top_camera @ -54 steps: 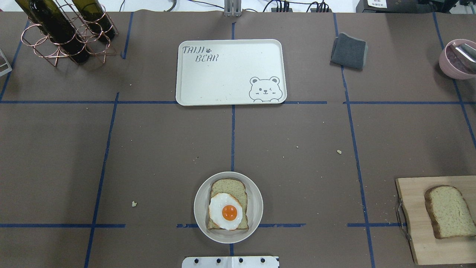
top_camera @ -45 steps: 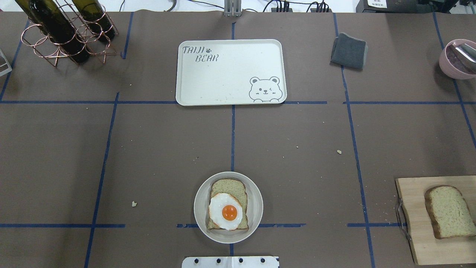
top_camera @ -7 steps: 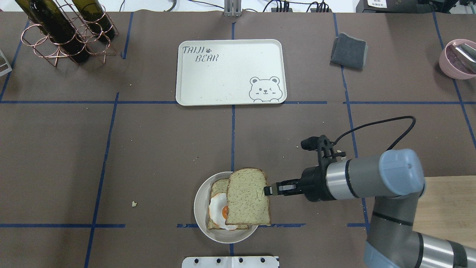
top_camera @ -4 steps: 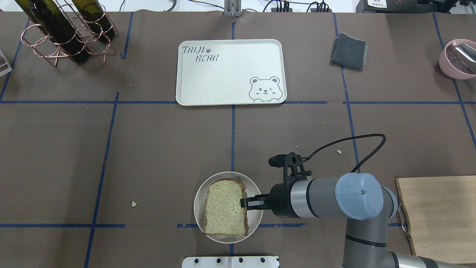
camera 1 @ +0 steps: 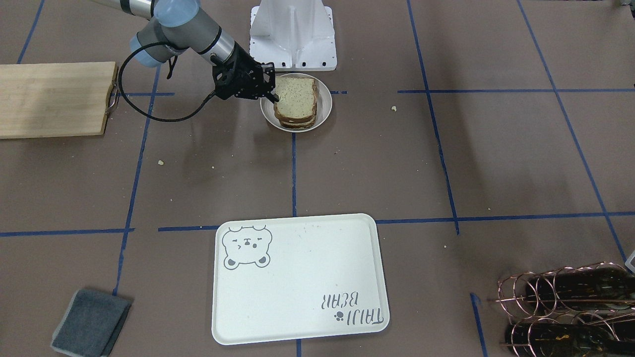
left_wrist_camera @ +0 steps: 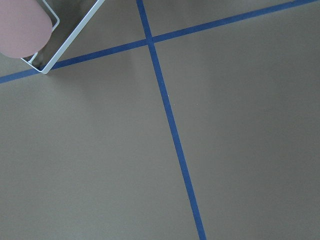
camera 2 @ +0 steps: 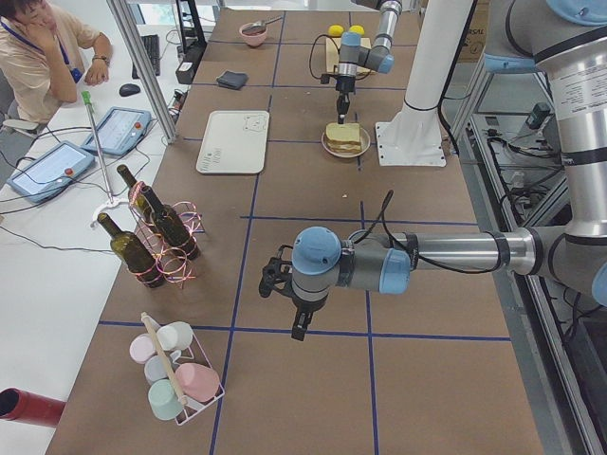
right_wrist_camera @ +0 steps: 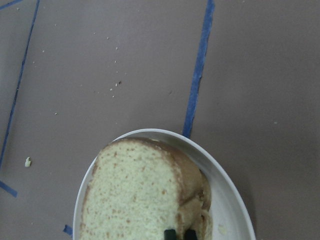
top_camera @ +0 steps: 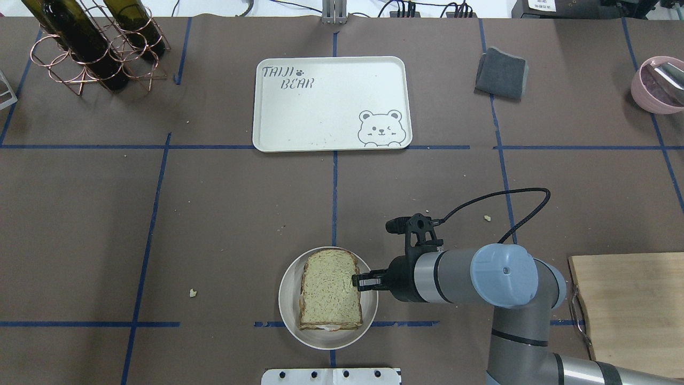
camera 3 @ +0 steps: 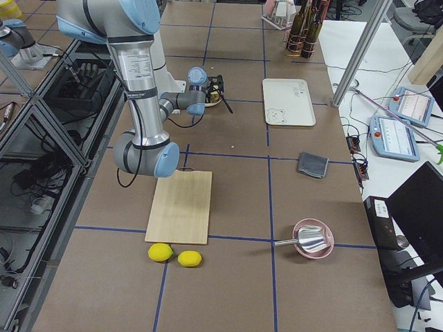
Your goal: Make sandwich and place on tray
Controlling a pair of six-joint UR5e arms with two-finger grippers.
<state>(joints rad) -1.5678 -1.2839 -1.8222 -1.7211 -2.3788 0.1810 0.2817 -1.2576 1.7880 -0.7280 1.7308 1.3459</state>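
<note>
The sandwich [top_camera: 329, 289] sits on the small round cream plate [top_camera: 286, 299] at the table's near centre. Its top bread slice covers the egg, which is hidden. My right gripper [top_camera: 355, 280] reaches in steeply downward from the right and is shut on the right edge of the top slice. It also shows in the front view [camera 1: 272, 95] and the right wrist view [right_wrist_camera: 181, 233]. The cream bear tray [top_camera: 331, 104] lies bare at the far centre. My left gripper [camera 2: 299, 330] hangs over bare table far to the left, and I cannot tell its state.
The wooden cutting board [top_camera: 630, 310] lies bare at the near right. A grey cloth [top_camera: 501, 73] and a pink bowl [top_camera: 657, 85] are at the far right. A copper bottle rack [top_camera: 91, 48] stands far left. Two lemons [camera 3: 174, 254] lie just to the right of the board.
The right arm brought the second bread slice from the cutting board and laid it over the egg. In the last half second the slice shifted slightly away from me and to the right with the gripper.
</note>
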